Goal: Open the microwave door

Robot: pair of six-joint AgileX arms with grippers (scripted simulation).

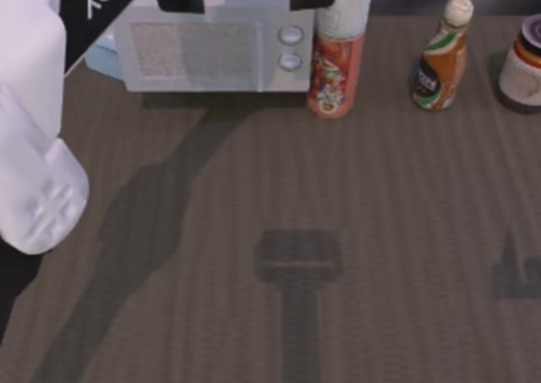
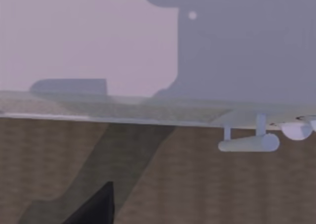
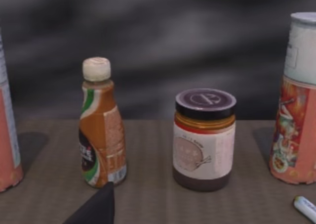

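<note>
Looks like we're at a rendered tabletop set dressed up as a kitchen counter, not a real room. We've got a brown woven-look table [image 1: 254, 197] with a toy-like white microwave [image 1: 211, 53] at the back, plus pantry stuff lined up beside it: a snack can [image 1: 336, 66], a sauce bottle [image 1: 441, 62] and a jar [image 3: 203, 145]. Behind it all is just a blurry dark backdrop.

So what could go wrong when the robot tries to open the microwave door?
1. The tall can stands right against the microwave on its knob side; a tug on the door might shove the microwave and tip it.
2. The left arm reaches over the microwave's top, and its pincer is only partly visible in the top view, so it may miss the handle.
</note>
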